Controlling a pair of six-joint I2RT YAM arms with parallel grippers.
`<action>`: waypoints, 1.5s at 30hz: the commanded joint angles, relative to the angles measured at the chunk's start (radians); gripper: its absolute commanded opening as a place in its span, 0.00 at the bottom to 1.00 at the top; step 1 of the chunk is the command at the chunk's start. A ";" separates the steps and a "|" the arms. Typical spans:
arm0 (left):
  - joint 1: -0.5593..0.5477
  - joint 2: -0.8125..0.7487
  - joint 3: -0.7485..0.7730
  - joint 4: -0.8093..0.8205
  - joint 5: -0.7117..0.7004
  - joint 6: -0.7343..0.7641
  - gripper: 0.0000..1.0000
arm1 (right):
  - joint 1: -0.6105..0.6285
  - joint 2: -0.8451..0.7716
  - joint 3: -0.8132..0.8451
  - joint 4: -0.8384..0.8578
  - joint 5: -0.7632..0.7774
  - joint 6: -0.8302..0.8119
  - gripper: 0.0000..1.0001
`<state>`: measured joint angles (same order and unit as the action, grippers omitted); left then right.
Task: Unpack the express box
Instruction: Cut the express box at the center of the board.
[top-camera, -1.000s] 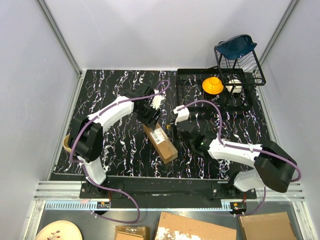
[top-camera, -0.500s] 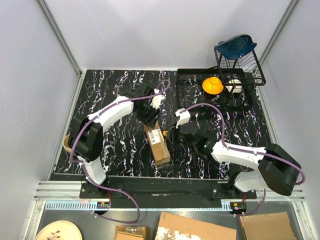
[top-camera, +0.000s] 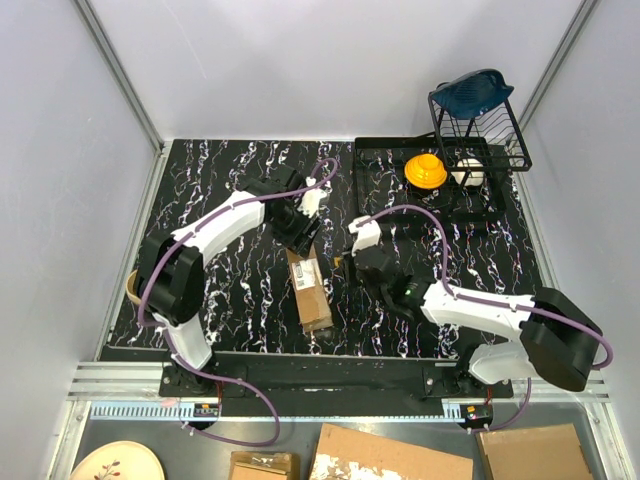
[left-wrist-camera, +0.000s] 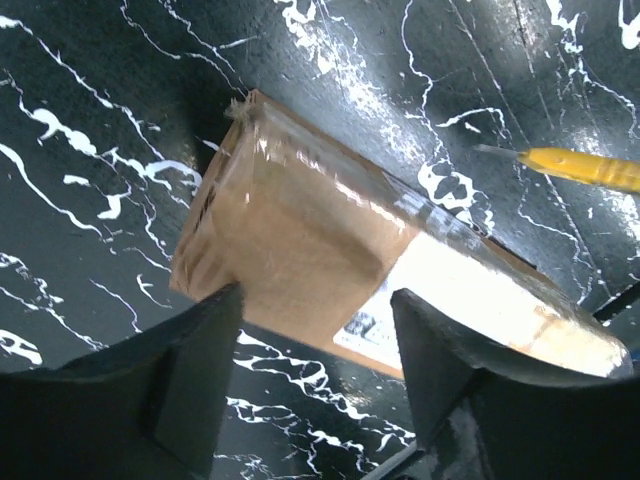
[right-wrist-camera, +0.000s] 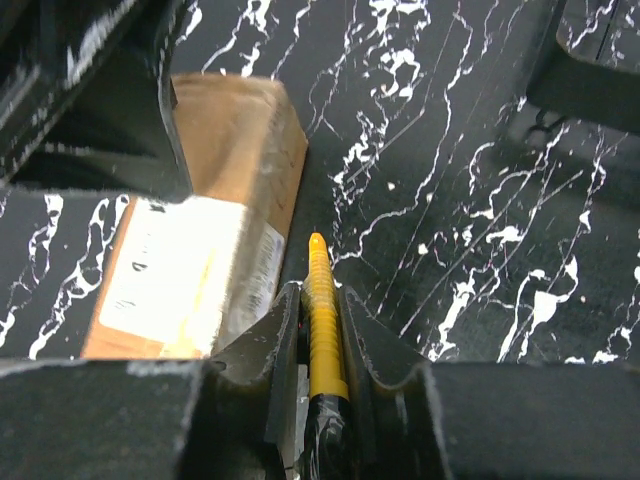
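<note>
While the left gripper hangs over the far end of the express box, we see its jaws standing well apart, one on each side of the carton's short end. From the left wrist view we cannot tell whether either of them touches the cardboard.

We find the express box lying flat near the middle of the black, white-veined tabletop. Its long axis runs roughly from the near side to the far side, and its far end is tipped slightly to the left. The white shipping label faces up, and glossy clear tape covers the top face.

We see the right gripper just to the right of the box, clamped on a yellow utility knife. The handle sits squeezed between the two fingers and points forward along the box's right long side. A thin grey tip shows at the knife's end, just beside the carton, with a narrow strip of table between them.

At the far right corner we note a black wire rack carrying a blue object. A yellow item lies in the black tray beside it.
</note>
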<state>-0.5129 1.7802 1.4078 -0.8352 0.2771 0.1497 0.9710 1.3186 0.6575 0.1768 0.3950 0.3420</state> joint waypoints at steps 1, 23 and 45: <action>0.004 -0.086 0.036 -0.038 0.039 -0.009 0.70 | 0.005 0.025 0.094 0.041 0.100 -0.049 0.00; -0.035 -0.154 -0.266 0.231 -0.018 -0.088 0.67 | -0.003 0.169 0.146 0.263 0.113 -0.084 0.00; -0.030 -0.117 -0.297 0.237 -0.064 -0.082 0.63 | -0.003 0.257 0.142 0.417 0.162 -0.107 0.00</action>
<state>-0.5472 1.6295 1.1446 -0.6750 0.2928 0.0502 0.9703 1.5864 0.7666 0.5125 0.5331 0.2455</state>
